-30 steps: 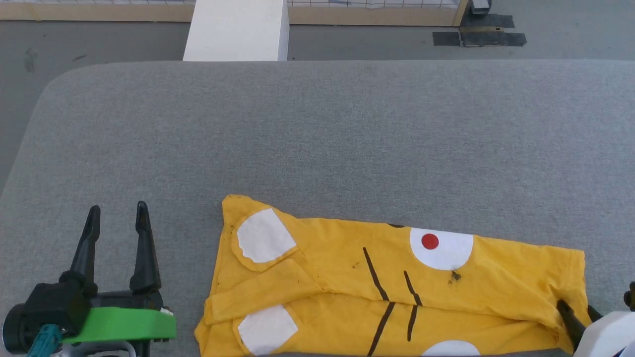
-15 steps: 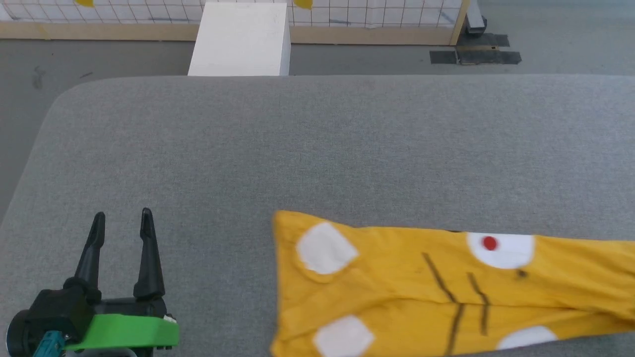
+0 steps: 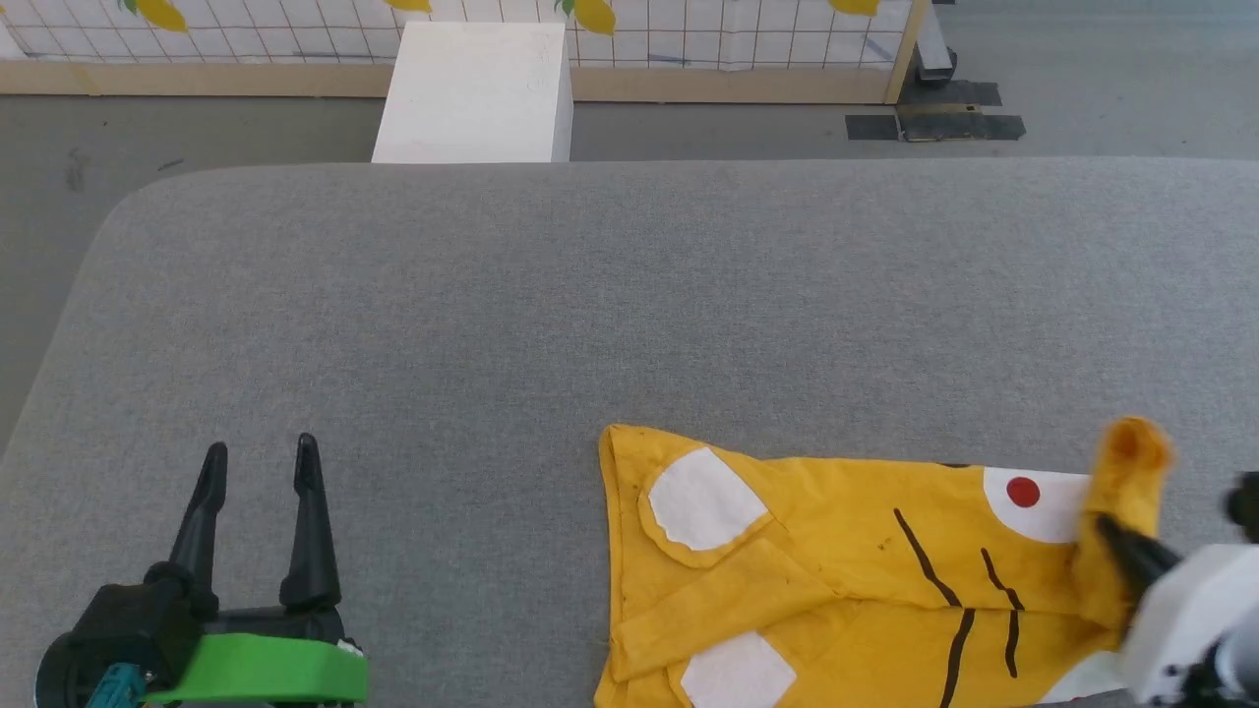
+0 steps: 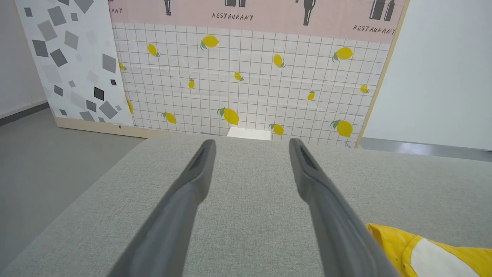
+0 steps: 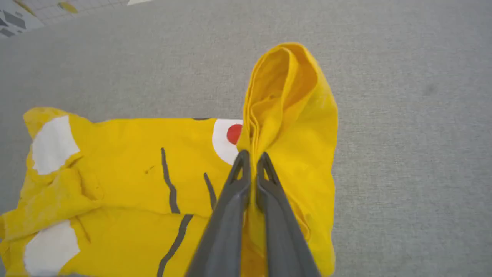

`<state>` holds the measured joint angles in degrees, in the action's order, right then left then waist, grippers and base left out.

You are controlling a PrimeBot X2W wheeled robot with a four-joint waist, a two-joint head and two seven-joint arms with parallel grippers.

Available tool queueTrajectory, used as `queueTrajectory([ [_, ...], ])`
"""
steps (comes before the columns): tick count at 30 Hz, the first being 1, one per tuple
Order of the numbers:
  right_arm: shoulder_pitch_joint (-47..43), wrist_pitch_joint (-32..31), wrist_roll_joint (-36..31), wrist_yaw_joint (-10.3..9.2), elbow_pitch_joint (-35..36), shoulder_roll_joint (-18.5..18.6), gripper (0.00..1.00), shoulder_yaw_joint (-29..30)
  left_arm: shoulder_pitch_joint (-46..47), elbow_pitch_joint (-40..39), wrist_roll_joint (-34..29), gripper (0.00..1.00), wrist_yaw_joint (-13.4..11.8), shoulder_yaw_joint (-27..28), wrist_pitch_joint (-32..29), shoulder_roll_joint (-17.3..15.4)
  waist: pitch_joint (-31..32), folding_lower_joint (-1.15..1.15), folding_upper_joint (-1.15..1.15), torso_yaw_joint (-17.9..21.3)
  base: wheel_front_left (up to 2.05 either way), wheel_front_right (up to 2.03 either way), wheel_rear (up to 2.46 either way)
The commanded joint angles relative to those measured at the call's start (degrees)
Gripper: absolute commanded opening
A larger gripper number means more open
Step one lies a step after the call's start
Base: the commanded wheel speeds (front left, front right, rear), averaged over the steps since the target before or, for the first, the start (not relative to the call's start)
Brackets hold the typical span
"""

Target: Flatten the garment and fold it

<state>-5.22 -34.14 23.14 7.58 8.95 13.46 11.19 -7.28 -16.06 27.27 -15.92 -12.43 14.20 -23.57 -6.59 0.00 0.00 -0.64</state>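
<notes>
Right gripper is clamping its two dark fingers tight together on a bunched fold at the right end of the garment, with yellow cloth squeezed between the tips. That pinched cloth is standing up off the surface as a hollow loop, rising past the fingertips and drooping down on their right side. Just left of the grip, a white circle with a red dot is showing at the garment's far edge, partly covered by the lifted fold. Further left, black stripe marks are running crosswise, slanting from far to near.

The rest of the shirt is lying flat in layers, its long axis running left to right along the near edge of the grey padded table, in the table's right half. Its left end, carrying two white patches, is pointing left, and a sleeve is lying folded across between the patches.

Well apart from it, at the near left, the left gripper is sitting over the grey padding with its fingers spread wide apart, tips pointing to the far side.

Beyond the table's far edge, a white box is standing on the grey floor just in front of a lemon-printed grid backdrop, and black tape patches are lying on the floor at the far right.
</notes>
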Motion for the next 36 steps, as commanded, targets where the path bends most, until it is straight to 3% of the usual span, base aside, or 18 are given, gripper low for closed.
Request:
queueTrajectory([
  [1, -0.3, -0.9, 0.9, -0.09, 1.6, -0.3, 0.0, -2.2, 0.0, 0.2, 0.4, 1.0, 0.2, -0.2, 0.0, 0.3, 0.0, 0.0, 0.0, -0.1, 0.0, 0.0, 0.0],
  [8, 3.2, -4.0, 3.5, -0.09, 6.7, -0.9, 0.0, -16.6, 1.1, 1.4, 1.0, 1.0, 0.9, -0.5, 0.1, 1.0, -0.7, 0.0, 0.0, -1.4, 0.0, 0.0, 0.0],
  [14, 10.2, -3.4, 4.7, -0.09, 3.4, -3.0, 0.0, -26.9, 2.0, 2.5, 1.2, 1.0, 1.5, -0.9, 0.3, 2.0, -1.6, 0.0, 0.0, -3.0, 0.0, 0.0, 0.0],
  [23, 20.4, -2.6, 0.0, -0.09, -11.6, -7.1, 0.0, -36.7, 3.3, 4.0, 1.5, 1.0, 2.3, -1.0, 0.5, 2.9, -2.8, 0.0, 0.0, -4.9, 0.0, 0.0, 0.0],
  [31, 24.8, -3.0, -5.6, -0.09, -28.8, -9.9, 0.0, -40.8, 4.2, 6.1, 1.8, 1.0, 3.4, -2.1, 0.6, 4.7, -1.8, 0.0, 0.0, -6.0, 0.0, 0.0, 0.0],
  [32, 25.1, -3.0, -6.5, -0.09, -30.3, -10.0, 0.05, -41.2, 4.3, 6.3, 1.9, 1.0, 3.5, -2.3, 0.6, 4.8, -1.7, 0.0, 0.0, -6.1, 0.0, 0.0, 0.0],
  [33, 25.5, -2.6, -7.4, -0.09, -31.9, -10.2, 0.43, -41.3, 4.3, 6.6, 1.9, 1.0, 3.6, -2.4, 0.7, 5.0, -1.4, 0.0, 0.0, -6.2, 0.0, 0.0, 0.0],
  [34, 25.7, -2.2, -7.7, -0.09, -32.9, -10.3, 1.0, -41.3, 4.3, 6.8, 1.9, 1.0, 3.7, -2.4, 0.7, 5.0, -1.3, 0.0, 0.0, -6.3, 0.0, 0.0, 0.0],
  [36, 26.1, -0.8, -7.2, -0.09, -33.8, -10.5, 1.0, -41.4, 4.2, 7.1, 1.8, 1.0, 3.8, -2.4, 0.7, 5.1, -0.9, 0.0, 0.0, -6.2, 0.0, 0.0, 0.0],
])
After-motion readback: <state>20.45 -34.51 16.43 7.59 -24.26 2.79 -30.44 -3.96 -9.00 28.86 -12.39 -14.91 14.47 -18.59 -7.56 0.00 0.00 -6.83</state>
